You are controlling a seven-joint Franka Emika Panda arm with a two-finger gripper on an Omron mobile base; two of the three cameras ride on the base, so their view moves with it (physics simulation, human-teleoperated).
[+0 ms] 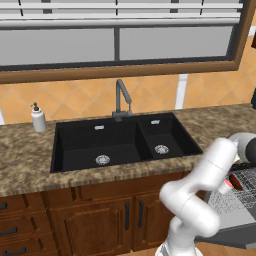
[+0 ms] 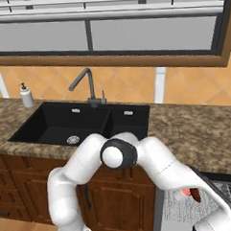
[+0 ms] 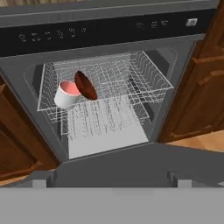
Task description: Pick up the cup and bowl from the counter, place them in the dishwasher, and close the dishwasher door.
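Observation:
The dishwasher (image 3: 109, 30) stands open, its wire rack (image 3: 131, 83) pulled into sight. The pale cup (image 3: 66, 94) with its red inside lies tilted at the rack's left. The dark reddish-brown bowl (image 3: 85, 85) leans on edge right beside it, touching it. The dishwasher door (image 3: 131, 162) lies dropped flat below the rack. My gripper (image 3: 112, 179) hovers above the door, open wide, nothing between its fingertips (image 3: 43, 179). From the base, the cup (image 1: 228, 184) and bowl (image 1: 236, 181) peek past my arm in the rack (image 1: 242, 197); cup (image 2: 185, 194) and bowl (image 2: 196, 195) also appear under my forearm.
The granite counter (image 1: 25, 160) carries a black double sink (image 1: 120, 142), a faucet (image 1: 121, 100) and a white soap dispenser (image 1: 38, 119). Brown wooden cabinets (image 3: 197, 96) flank the dishwasher on both sides. The lowered door (image 1: 235, 235) juts out over the floor.

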